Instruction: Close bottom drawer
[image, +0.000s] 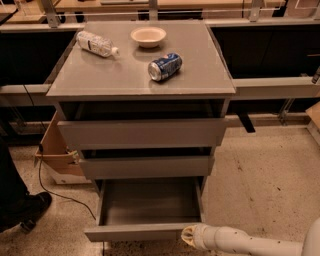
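gripper (190, 236) low at 5 o'clock in our view, open or closed we cannot tell | bottom drawer (145, 231) stands pulled out, front panel running 9-to-3, its right end just beside gripper at 9 o'clock | we judge the closing push goes toward 12

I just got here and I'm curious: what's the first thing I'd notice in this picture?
The bottom drawer sticks far out of the grey cabinet, lowest of three. The robot's white gripper sits at its front panel's right end. On top are a tipped blue can, a bottle and a bowl.
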